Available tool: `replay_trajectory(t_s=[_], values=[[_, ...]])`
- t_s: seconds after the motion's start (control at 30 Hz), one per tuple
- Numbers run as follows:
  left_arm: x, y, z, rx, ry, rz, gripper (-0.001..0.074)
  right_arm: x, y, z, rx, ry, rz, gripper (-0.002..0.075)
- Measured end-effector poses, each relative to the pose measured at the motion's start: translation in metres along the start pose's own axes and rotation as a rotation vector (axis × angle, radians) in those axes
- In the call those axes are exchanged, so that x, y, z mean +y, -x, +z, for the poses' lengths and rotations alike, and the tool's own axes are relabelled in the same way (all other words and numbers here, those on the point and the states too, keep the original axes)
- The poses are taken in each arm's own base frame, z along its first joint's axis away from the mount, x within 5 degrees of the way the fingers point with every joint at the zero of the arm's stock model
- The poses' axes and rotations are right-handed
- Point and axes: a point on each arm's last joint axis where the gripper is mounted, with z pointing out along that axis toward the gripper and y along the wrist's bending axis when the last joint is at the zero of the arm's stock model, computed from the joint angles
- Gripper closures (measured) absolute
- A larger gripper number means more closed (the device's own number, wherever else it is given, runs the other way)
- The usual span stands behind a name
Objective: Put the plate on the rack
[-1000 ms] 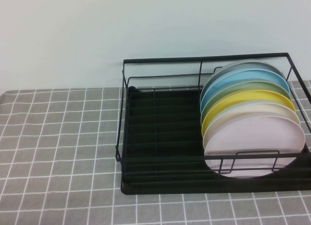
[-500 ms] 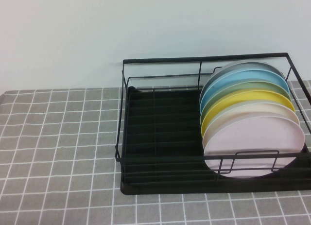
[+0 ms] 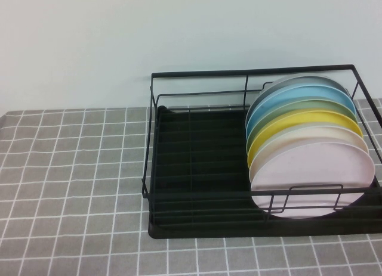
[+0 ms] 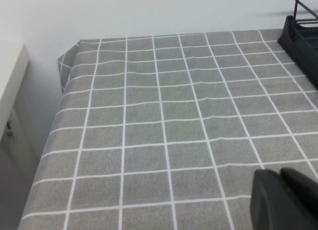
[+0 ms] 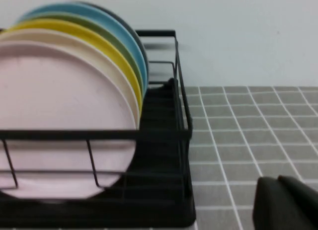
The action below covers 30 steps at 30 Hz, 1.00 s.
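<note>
The pale pink plate (image 3: 310,177) stands on edge at the front of a row of plates in the black wire rack (image 3: 197,168), at its right end. It also shows in the right wrist view (image 5: 59,115), behind the rack's front rail (image 5: 94,134). Neither arm shows in the high view. My left gripper (image 4: 283,176) is shut and empty, low over the grey checked cloth, left of the rack. My right gripper (image 5: 278,183) is shut and empty, over the cloth beside the rack's right end.
Behind the pink plate stand cream (image 3: 316,136), yellow (image 3: 298,122), green, blue (image 3: 286,100) and grey plates. The rack's left half holds no plates. The cloth-covered table's left edge (image 4: 62,81) drops off next to a white cabinet (image 4: 10,76). A white wall stands behind.
</note>
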Motion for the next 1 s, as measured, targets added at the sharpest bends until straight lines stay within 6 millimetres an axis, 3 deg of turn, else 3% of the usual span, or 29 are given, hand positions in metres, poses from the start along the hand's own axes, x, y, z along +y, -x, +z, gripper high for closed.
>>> replay_trajectory(t_s=[0.13,1.0], values=[[0.000,0.000,0.000,-0.002,0.000,0.000,0.0735,0.002,-0.028,0.005,0.112,0.015,0.006,0.0729],[0.000,0.000,0.000,0.000,0.000,0.000,0.0735,0.001,-0.028,0.005,0.109,0.006,-0.034,0.0729]])
